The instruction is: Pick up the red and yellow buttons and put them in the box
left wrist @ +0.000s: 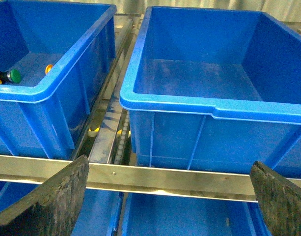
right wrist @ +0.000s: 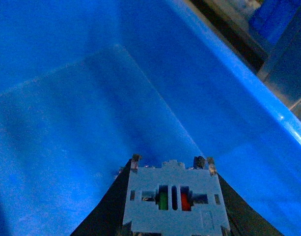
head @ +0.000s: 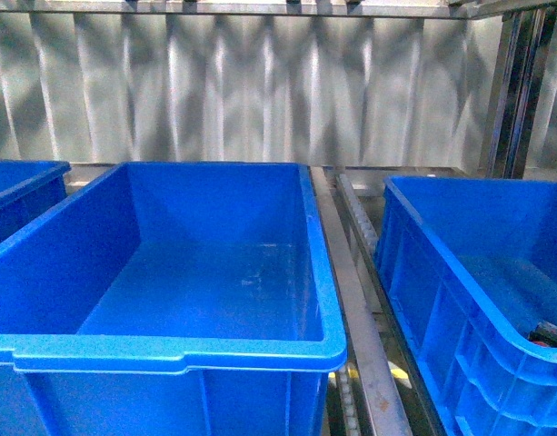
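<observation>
Corrugated metal wall (head: 260, 82), blue box (head: 169, 350), right claw (right wrist: 172, 162) gripping part-hidden grey block (right wrist: 172, 199)

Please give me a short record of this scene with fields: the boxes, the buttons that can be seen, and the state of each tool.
middle box: blue, empty
left box: blue, holds a green button and an orange-yellow cap, partly hidden by the wall
left tool: open, empty, in front of the boxes
right tool: shut on a grey button body, inside a blue box; cap colour hidden
</observation>
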